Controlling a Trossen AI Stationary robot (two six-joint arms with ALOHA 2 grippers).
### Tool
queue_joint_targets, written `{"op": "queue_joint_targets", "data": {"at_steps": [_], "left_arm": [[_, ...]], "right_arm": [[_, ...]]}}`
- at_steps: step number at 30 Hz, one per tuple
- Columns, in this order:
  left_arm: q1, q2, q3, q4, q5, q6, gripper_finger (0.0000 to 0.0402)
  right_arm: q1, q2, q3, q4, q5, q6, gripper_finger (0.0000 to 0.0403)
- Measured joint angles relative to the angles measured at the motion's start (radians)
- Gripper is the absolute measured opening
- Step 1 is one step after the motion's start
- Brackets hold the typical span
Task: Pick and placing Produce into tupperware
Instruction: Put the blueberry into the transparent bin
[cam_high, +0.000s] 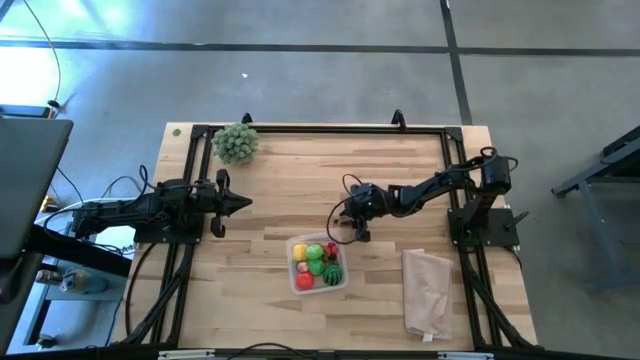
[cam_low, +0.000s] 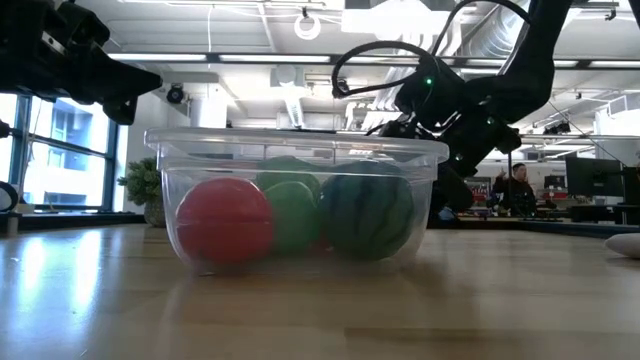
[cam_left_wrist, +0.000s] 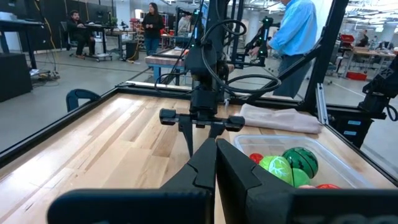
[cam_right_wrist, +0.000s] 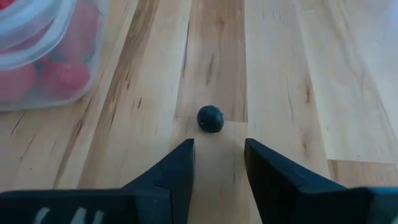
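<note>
The tupperware (cam_high: 318, 264) is a clear squarish tub on the table's near middle. In it lie the produce: a red ball (cam_low: 224, 220), a green one (cam_low: 293, 212), a striped watermelon ball (cam_low: 368, 213) and a yellow piece (cam_high: 314, 251). My right gripper (cam_right_wrist: 217, 149) is open, pointing down just beyond the tub's far side (cam_high: 352, 226). A small dark ball (cam_right_wrist: 210, 118) rests on the wood just past its fingertips, untouched. My left gripper (cam_left_wrist: 216, 149) is shut and holds nothing; it waits by the table's left edge (cam_high: 238, 203).
A grey-green bushy ball (cam_high: 235, 143) sits at the far left corner. A pale pinkish bag (cam_high: 427, 290) lies flat near the right near corner. Bare wood stretches between the left gripper and the tub. People stand in the room beyond the table.
</note>
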Motion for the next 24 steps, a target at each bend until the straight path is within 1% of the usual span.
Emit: {"op": "queue_joint_targets", "data": {"at_steps": [6,11,20,24], "left_arm": [[0.000,0.000,0.000,0.000,0.000,0.000,0.0001],[0.000,0.000,0.000,0.000,0.000,0.000,0.0001],[0.000,0.000,0.000,0.000,0.000,0.000,0.0001],[0.000,0.000,0.000,0.000,0.000,0.000,0.0001]], "right_arm": [[0.000,0.001,0.038,0.000,-0.032,-0.015,0.0134],[0.000,0.001,0.059,-0.068,-0.024,-0.038,0.0134],[0.000,0.002,0.058,-0.060,-0.023,-0.047,0.0134],[0.000,0.049,0.081,-0.051,-0.029,-0.052,0.0134]]}}
